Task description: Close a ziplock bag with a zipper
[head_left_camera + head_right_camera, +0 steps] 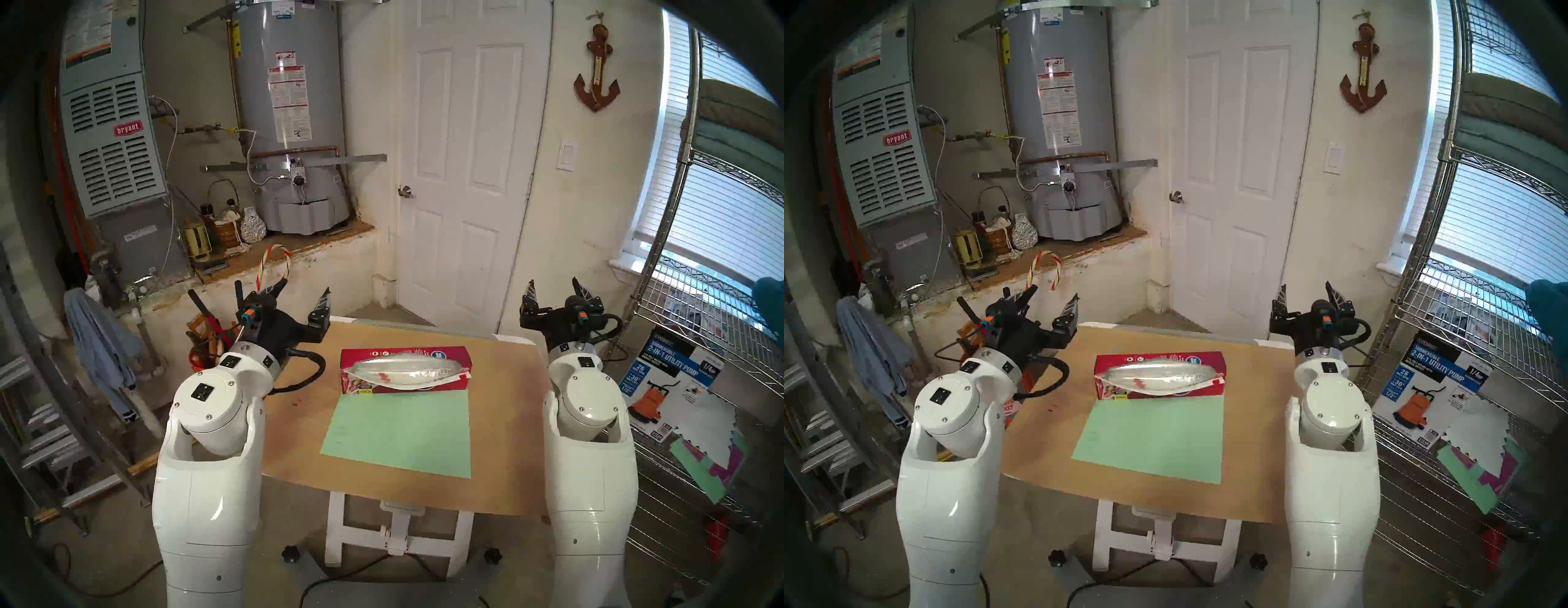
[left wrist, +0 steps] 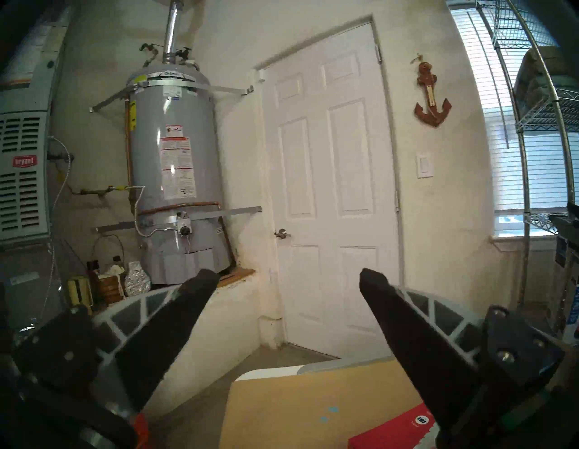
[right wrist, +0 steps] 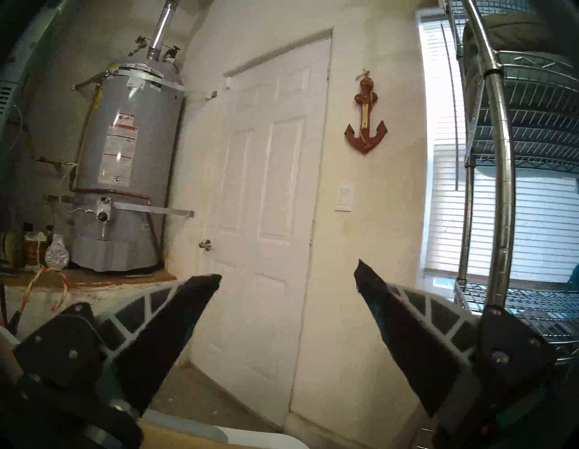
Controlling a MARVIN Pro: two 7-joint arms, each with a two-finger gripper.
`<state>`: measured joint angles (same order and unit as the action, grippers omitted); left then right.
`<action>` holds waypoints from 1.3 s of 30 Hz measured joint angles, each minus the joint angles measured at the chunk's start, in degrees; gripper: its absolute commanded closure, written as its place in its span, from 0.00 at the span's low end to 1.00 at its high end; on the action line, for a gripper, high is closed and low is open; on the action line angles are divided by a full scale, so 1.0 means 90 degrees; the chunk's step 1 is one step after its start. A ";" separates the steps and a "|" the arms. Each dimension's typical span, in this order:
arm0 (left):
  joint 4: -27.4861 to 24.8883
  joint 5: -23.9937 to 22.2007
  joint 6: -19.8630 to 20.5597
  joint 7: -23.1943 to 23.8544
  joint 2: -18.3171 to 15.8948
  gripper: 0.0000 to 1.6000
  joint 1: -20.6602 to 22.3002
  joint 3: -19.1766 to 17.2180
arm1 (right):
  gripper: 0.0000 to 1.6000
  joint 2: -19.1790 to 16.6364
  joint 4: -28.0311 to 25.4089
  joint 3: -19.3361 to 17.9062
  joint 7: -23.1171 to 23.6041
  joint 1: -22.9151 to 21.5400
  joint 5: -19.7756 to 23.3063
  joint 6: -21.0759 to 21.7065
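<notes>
The ziplock bag point(image 1: 403, 368) point(image 1: 1157, 374) is a clear, shiny pouch lying on top of a red box point(image 1: 445, 353) point(image 1: 1208, 361) at the middle of the table. Its white zipper point(image 1: 424, 381) runs along the near long edge, and the mouth looks gaping; I cannot make out the slider. My left gripper point(image 1: 303, 291) point(image 1: 1054, 295) point(image 2: 288, 276) hovers open and empty above the table's far left corner. My right gripper point(image 1: 553, 285) point(image 1: 1306, 288) point(image 3: 288, 272) hangs open and empty past the far right corner. Both point toward the door.
A pale green sheet point(image 1: 399, 429) lies on the tan table point(image 1: 297, 446) in front of the box. A wire shelf point(image 1: 695, 339) with a pump carton point(image 1: 662, 382) stands close on the right. A bucket of tools point(image 1: 203, 339) sits left of the table.
</notes>
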<state>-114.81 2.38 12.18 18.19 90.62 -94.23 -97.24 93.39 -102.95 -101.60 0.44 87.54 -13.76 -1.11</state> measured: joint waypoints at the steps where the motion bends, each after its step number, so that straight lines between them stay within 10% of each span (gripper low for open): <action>1: -0.0016 0.0018 0.0025 -0.0022 0.0006 0.00 0.0000 0.0000 | 0.00 -0.0005 0.0002 0.0019 -0.0071 0.0010 -0.0012 -0.0013; 14: -0.0192 0.0244 0.0383 -0.0264 0.0110 0.00 -0.0001 0.0019 | 0.00 -0.0072 0.0115 0.0500 -0.1612 0.0065 -0.0227 -0.0171; 39: -0.0211 0.0227 0.0383 -0.0247 0.0163 0.00 -0.0001 0.0024 | 0.00 -0.0076 0.0182 0.0633 -0.2005 0.0059 -0.0307 -0.0211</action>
<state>-116.72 4.43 15.63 15.97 92.08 -94.24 -97.03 92.71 -101.31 -95.90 -17.60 88.07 -16.52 -3.01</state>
